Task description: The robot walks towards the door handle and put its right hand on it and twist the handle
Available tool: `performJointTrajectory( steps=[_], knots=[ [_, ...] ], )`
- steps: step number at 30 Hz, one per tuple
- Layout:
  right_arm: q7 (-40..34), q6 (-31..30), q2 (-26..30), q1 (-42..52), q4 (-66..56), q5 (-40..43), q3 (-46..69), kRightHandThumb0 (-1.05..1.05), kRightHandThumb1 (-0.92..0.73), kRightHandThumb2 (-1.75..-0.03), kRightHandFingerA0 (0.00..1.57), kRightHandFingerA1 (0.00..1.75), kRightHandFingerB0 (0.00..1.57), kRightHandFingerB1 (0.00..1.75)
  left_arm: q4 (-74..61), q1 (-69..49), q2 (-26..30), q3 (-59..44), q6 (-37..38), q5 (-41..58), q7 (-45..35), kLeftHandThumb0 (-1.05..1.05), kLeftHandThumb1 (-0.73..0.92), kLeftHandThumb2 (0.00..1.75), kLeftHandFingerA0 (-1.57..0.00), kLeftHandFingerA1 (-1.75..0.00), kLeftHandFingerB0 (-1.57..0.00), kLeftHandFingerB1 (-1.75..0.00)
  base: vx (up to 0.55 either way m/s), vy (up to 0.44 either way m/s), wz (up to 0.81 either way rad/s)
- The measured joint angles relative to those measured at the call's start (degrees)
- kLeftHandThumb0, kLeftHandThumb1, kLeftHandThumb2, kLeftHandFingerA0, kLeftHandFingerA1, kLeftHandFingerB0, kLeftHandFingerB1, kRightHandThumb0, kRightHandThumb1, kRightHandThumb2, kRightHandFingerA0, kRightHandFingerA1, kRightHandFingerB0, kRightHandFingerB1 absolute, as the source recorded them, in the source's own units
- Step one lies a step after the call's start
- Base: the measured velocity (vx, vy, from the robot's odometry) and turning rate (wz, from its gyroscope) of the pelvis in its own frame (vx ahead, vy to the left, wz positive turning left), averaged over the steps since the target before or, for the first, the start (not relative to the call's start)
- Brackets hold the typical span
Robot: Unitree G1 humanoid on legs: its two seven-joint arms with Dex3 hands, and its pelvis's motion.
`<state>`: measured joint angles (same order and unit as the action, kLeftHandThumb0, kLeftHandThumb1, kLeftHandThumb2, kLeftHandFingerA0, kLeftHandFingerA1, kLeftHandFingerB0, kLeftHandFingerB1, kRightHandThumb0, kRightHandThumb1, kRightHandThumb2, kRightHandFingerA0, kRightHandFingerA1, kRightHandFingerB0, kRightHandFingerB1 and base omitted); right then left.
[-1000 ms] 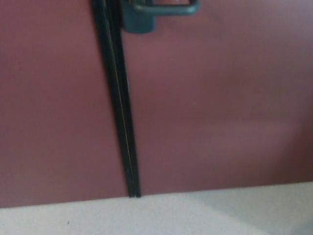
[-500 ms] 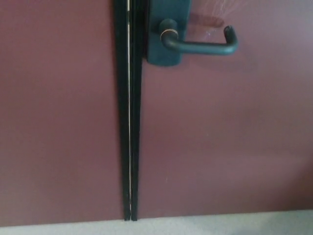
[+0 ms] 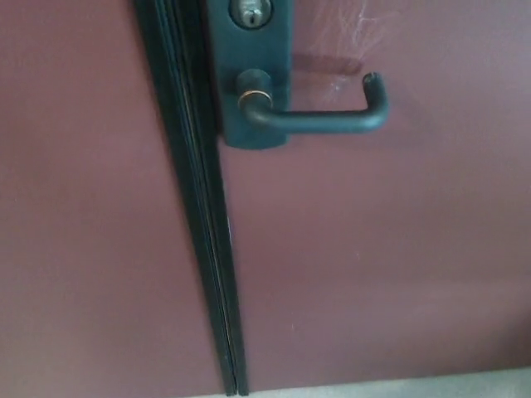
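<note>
While neither hand shows, so grip unknowable: dark door handle [image 3: 319,118], level, upper centre, on backplate [image 3: 253,75] with keyhole [image 3: 250,12] above; maroon door [image 3: 382,265]; black seam [image 3: 199,249] just left; floor strip [image 3: 398,388] below.

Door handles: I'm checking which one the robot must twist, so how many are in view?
1. The door handle sits upper centre, on the dark plate below the keyhole, lever pointing right.
</note>
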<state>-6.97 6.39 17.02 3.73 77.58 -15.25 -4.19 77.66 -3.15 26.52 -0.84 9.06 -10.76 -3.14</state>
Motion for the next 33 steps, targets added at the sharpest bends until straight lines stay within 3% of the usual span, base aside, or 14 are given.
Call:
performJointTrajectory(
  steps=[7,17,24,33],
  knots=[
    [0.27,-0.37,-0.85,-0.09,0.04,-0.01,-0.03,-0.27,-0.64,-0.59,0.72,0.50,0.50,0.40,0.07,0.27,0.67,0.05,-0.18,-0.03,-0.01,-0.13,0.48,0.65,-0.81,-0.76,-0.58,-0.66,0.08,0.161,-0.11],
    [0.57,-0.50,-0.34,-0.03,0.06,0.00,0.12,-0.28,-0.64,-0.59,0.71,0.49,0.50,0.40,0.11,-0.37,0.56,0.34,0.14,-0.07,-0.08,-0.15,0.47,0.65,-0.81,-0.76,-0.58,-0.67,0.09,-0.063,0.11],
    [1.01,-0.49,-1.04,-0.16,-0.15,0.00,-0.10,-0.27,-0.67,-0.60,0.73,0.50,0.49,0.40,0.21,-0.31,1.10,0.19,0.12,-0.04,-0.11,-0.16,0.47,0.65,-0.81,-0.76,-0.58,-0.67,0.08,0.286,-0.09],
    [1.21,-0.52,-1.30,-0.65,-0.16,-0.04,-0.24,-0.27,-0.67,-0.59,0.73,0.51,0.53,0.41,0.14,0.17,1.32,0.21,0.11,-0.04,-0.15,-0.16,0.48,0.65,-0.81,-0.76,-0.58,-0.66,0.06,0.047,0.01]
  ],
)
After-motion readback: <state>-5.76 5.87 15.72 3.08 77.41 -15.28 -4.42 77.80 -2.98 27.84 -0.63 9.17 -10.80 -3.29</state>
